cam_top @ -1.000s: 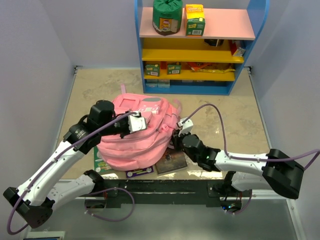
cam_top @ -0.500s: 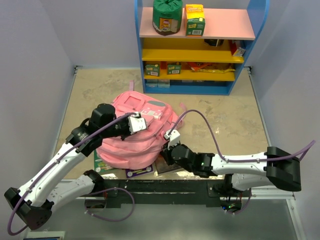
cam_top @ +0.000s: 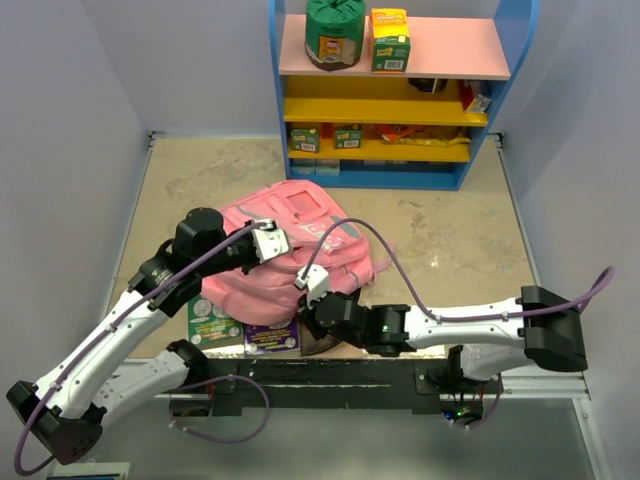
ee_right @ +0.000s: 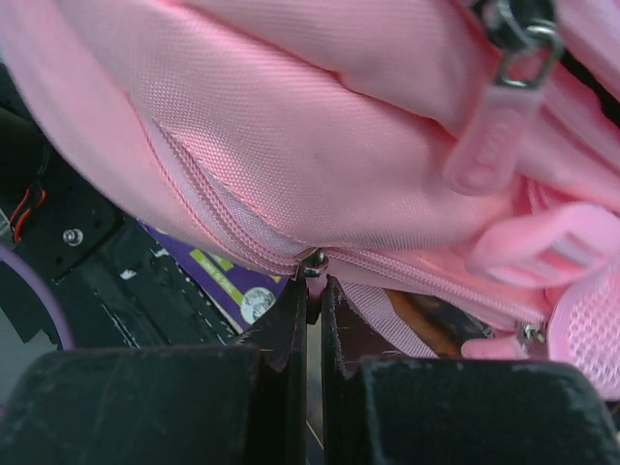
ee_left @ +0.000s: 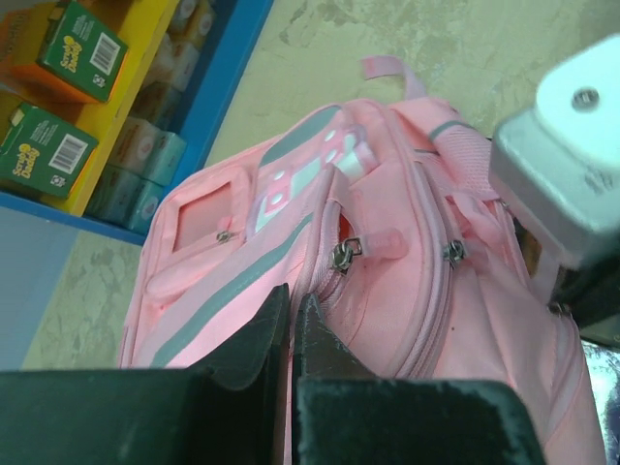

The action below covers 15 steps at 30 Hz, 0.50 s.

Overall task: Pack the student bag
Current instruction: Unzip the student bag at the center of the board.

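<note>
Bag (cam_top: 300, 215): soft, limp, we judge.
Left tool (ee_left: 291, 300): together, pinching its cloth.
Right tool (ee_right: 312, 289): clamped on zip (ee_right: 312, 262) at its tips.
Hold: seams, tabs.

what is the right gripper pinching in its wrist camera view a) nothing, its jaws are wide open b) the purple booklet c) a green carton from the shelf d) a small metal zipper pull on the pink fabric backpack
d, the right gripper has its fingers shut together on the small metal zipper pull at the seam of the pink fabric backpack.
</note>
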{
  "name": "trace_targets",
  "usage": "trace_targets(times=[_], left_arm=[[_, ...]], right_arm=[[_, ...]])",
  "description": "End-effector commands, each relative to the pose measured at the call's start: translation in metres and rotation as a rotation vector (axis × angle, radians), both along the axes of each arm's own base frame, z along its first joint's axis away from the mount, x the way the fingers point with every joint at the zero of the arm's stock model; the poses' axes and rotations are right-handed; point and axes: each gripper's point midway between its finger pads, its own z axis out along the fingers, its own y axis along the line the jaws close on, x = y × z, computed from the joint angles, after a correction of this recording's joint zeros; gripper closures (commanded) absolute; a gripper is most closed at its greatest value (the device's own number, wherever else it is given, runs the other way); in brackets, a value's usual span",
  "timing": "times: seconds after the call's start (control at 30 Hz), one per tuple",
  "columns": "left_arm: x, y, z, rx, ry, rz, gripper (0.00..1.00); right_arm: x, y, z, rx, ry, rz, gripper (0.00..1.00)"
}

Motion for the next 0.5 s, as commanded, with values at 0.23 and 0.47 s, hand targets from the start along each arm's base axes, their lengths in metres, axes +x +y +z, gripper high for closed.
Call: trace_targets(times=[0.23, 0.47], left_arm=[[0.023, 0.002, 0.037, -0.092, -0.118, 0.075, 1.00], [0.028, 0.016, 0.046, -0.101, -0.145, 0.132, 1.00]], right_arm=[[-0.005, 0.032, 0.083, 0.232, -0.026, -0.021, 1.00], [0.082, -0.031, 0.079, 0.208, -0.021, -0.202, 1.00]])
